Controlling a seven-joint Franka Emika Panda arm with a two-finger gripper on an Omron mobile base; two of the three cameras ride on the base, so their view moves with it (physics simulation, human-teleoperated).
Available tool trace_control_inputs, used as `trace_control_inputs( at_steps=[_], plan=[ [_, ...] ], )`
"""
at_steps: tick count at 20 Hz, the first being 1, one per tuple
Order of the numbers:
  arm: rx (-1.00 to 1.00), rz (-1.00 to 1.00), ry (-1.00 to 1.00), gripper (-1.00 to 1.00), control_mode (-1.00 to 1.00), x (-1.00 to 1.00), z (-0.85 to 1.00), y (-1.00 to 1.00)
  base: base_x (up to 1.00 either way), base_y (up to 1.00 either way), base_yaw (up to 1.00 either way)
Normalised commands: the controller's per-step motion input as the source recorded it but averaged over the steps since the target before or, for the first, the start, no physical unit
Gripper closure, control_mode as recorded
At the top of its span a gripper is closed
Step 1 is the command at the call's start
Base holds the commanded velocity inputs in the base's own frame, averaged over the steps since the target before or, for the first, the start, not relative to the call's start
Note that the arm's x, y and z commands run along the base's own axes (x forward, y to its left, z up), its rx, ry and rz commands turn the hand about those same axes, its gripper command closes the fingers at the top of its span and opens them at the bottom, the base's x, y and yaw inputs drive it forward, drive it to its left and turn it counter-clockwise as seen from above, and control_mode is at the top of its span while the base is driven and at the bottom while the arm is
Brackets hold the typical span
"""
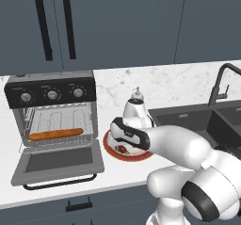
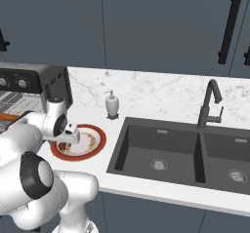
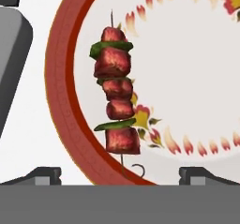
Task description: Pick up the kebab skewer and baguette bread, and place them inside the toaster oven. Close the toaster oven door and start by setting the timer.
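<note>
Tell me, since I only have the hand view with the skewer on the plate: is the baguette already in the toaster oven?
Observer: Yes. The baguette bread lies on the rack inside the toaster oven.
Operator: Is the door open for loading?
Observer: Yes, the toaster oven door is dropped down flat, to the left of the plate.
Operator: Anything standing near the plate?
Observer: A soap dispenser stands on the counter behind it.
</note>
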Motion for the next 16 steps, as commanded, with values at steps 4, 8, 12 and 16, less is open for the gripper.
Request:
trace_control_inputs(
  at_steps=[4,8,12,16],
  plan=[
    [0.00,0.01,0.00,-1.00,-1.00,0.01,-0.11,0.00,0.00,0.00,0.00],
    [0.00,0.01,0.00,-1.00,-1.00,0.02,-0.25,0.00,0.00,0.00,0.00],
    [0.00,0.02,0.00,-1.00,-1.00,0.08,-0.17,0.00,0.00,0.00,0.00],
    [0.00,0.02,0.00,-1.00,-1.00,0.05,-0.12,0.00,0.00,0.00,0.00]
  ],
)
